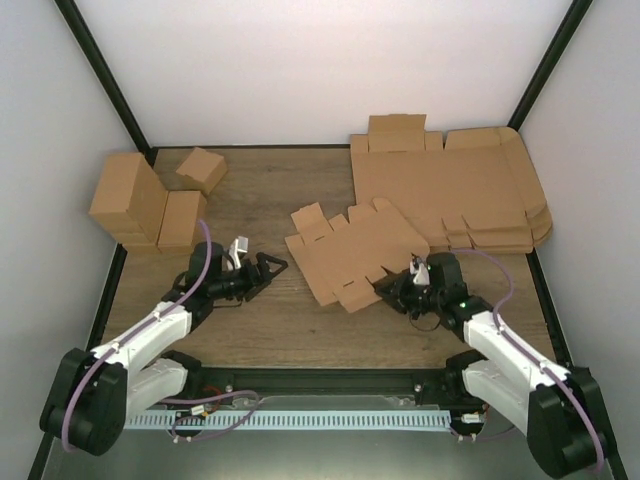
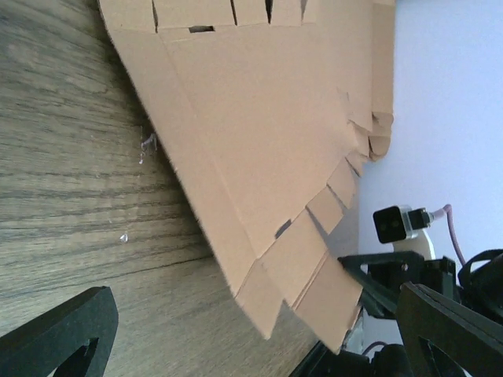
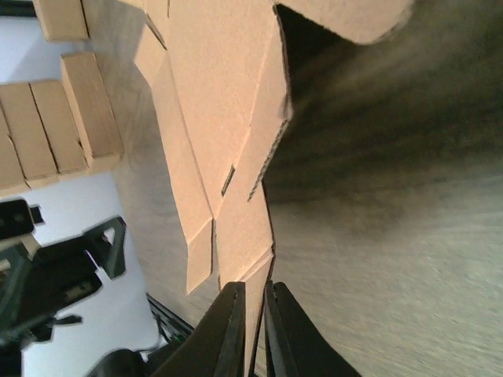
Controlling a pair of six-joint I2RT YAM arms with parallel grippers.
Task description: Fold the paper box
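Brown cardboard, unfolded and flat, lies in the middle of the desk (image 1: 260,325). This is the paper box (image 1: 350,250), a single die-cut sheet with flaps and tabs along its edges, set at an angle to the desk's sides.

We see the right arm (image 1: 500,345) reaching in from the near right. The right jaws are pinched almost together on a flap at the sheet's near right corner. In the right wrist view the cardboard edge runs down between the two fingers (image 3: 224,334), and a dark shadow lies on the wood beside that edge.

The left arm (image 1: 150,335) stretches low over the near left of the desk. The left jaws stand wide open and hold nothing. They point toward the sheet's left edge and are apart from it, with bare wood between. In the left wrist view its fingers (image 2: 67,334) sit at opposite lower corners of the picture, with the sheet beyond them.

Behind the paper box, at the far right, we see a thick pile of flat sheets (image 1: 450,190) of the same brown. We cannot tell whether the box's far corner touches that pile. At the far left stands a group of folded boxes (image 1: 140,205), well apart from the paper box.
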